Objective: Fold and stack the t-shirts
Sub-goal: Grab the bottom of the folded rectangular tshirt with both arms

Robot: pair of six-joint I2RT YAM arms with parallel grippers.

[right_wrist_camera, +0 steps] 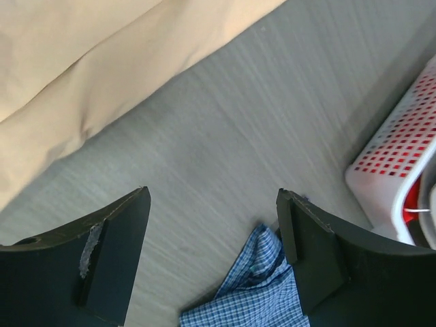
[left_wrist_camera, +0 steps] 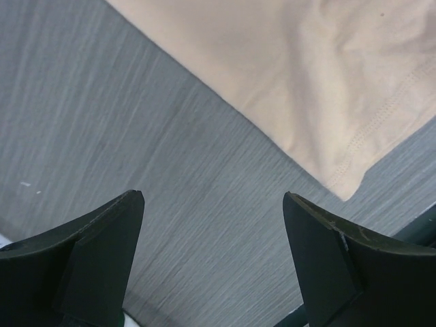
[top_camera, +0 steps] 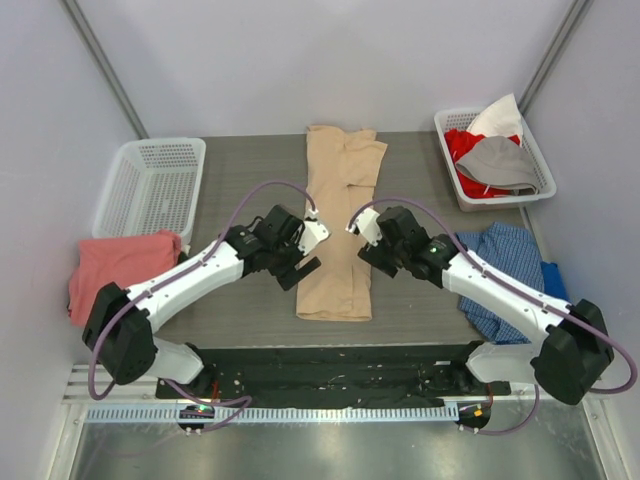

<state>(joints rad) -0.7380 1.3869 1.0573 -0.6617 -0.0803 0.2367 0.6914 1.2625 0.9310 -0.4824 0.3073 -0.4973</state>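
The tan shirt (top_camera: 338, 225) lies in the middle of the table (top_camera: 250, 170), folded into a long narrow strip. It runs from the far edge toward the near edge. Its near end is square, and at its far end the cloth is a little wider on the right. We see the pink shirt (top_camera: 120, 265) folded at the left edge of the table, beside the base of the left arm and well apart from the tan one.

On the right side of the table a checked shirt (top_camera: 500, 260) lies in a loose heap. The right arm passes over it and hides part of it. A blue cloth (top_camera: 553, 280) shows from under it at the right edge. Nothing lies on the tan shirt.

One white basket (top_camera: 150, 195) stands at the far left corner, just behind the pink shirt. A second basket (top_camera: 446, 150) stands at the far right corner. It holds a red cloth (top_camera: 470, 150), a grey cloth (top_camera: 500, 165) on top of it and a white cloth (top_camera: 497, 118) that sticks up over the far rim.

The left gripper (left_wrist_camera: 211, 201) hangs just left of the tan shirt, near its near corner. Its jaws are wide apart with only bare table between them. The right gripper (right_wrist_camera: 212, 194) hangs just right of the shirt, between it and the checked shirt, and is also spread wide. Neither one touches or holds any cloth.
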